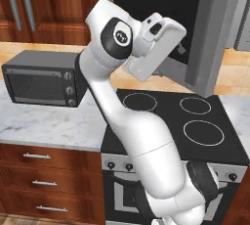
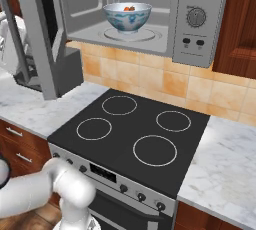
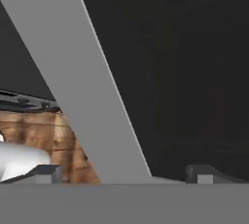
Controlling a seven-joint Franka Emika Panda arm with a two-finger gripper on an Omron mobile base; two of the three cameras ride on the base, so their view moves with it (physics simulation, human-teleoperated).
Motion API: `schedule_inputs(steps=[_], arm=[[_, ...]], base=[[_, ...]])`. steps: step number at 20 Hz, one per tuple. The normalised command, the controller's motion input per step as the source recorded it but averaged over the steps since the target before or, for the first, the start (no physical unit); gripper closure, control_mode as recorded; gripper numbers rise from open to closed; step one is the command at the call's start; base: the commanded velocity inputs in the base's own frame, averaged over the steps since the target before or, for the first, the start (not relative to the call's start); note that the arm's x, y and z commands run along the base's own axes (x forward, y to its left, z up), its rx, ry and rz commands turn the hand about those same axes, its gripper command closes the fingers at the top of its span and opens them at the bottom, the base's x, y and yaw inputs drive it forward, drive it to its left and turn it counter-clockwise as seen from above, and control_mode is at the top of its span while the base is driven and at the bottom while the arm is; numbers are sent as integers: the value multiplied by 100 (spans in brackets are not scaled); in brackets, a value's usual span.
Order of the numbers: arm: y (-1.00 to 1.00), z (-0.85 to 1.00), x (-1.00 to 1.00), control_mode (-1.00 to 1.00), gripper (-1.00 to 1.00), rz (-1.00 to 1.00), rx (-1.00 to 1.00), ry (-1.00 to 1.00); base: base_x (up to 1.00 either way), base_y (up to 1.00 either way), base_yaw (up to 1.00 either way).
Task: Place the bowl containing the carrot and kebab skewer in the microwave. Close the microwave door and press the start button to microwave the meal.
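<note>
In left base view, arm point(image 1: 122, 121) reaching up to open microwave door point(image 1: 215, 33). In right base view, bowl point(image 2: 127, 17) sitting on microwave point(image 2: 200, 29) turntable, well apart from gripper. In hand view, gripper point(image 3: 124, 174) fingertips standing wide apart, facing door frame.

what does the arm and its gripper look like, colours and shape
The arm is glossy white with thick, rounded tube-like links. Its joints are dark: a round black cap with a small white mark sits at one joint, and a black ring wraps the base joint. The hand is a boxy white block with a dark inset. The gripper has two small dark grey, square-edged fingertips. No cables show.
</note>
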Motion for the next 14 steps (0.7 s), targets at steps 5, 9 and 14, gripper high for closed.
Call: schedule_inputs(steps=[5,9,14], arm=[[-65,0,96,-100,-100,20,0,18],[-50,0,100,-100,-100,16,0,11],[-52,0,100,-100,-100,18,2,3]], base=[[0,0,0],[0,0,0],[0,0,0]])
